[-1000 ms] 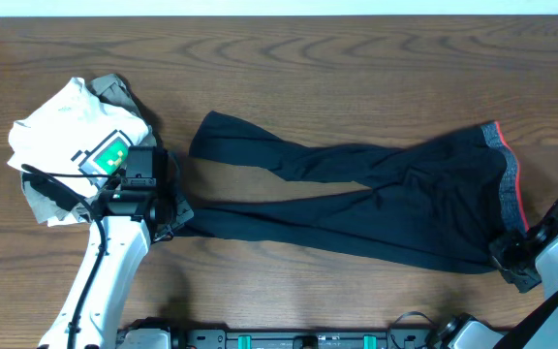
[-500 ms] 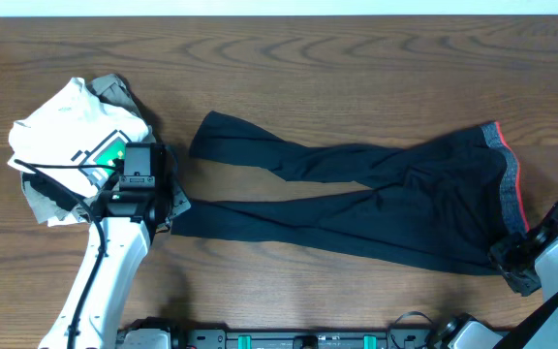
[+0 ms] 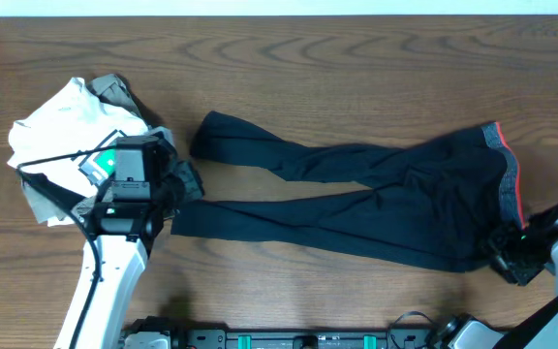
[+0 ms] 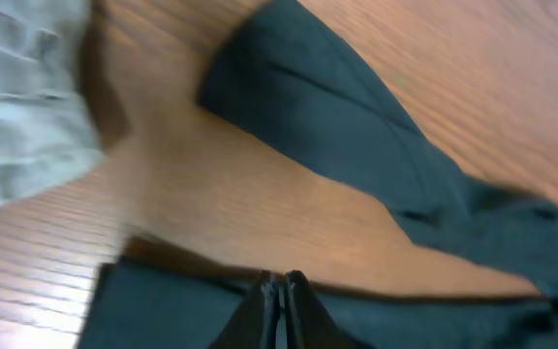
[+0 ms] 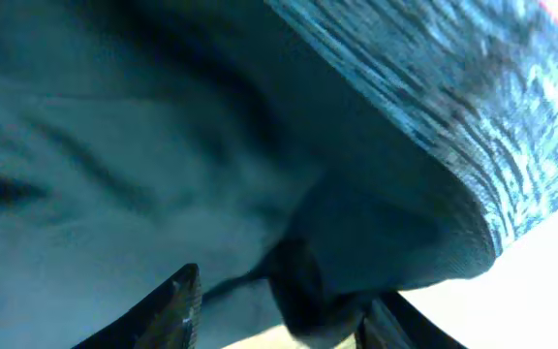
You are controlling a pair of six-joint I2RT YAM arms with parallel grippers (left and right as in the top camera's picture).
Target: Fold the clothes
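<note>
Since the right gripper [image 3: 508, 256] now spreads off the waistband [image 3: 510, 184] at the worktop's right edge, and your left gripper [image 4: 281, 291], shut above a leg, is empty, neither holds the black pants [image 3: 356, 199].

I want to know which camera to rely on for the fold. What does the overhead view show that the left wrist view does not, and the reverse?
Only overhead: the heathered grey waistband edged in coral red, the right gripper at that waist end, and the white T-shirt with a green-and-blue pixel graphic. Only left wrist: the left gripper up close, its fingers pressed together at the edge of the near leg. Both: the long black stretchy pants with two legs spread apart, on the brown wooden table.
</note>
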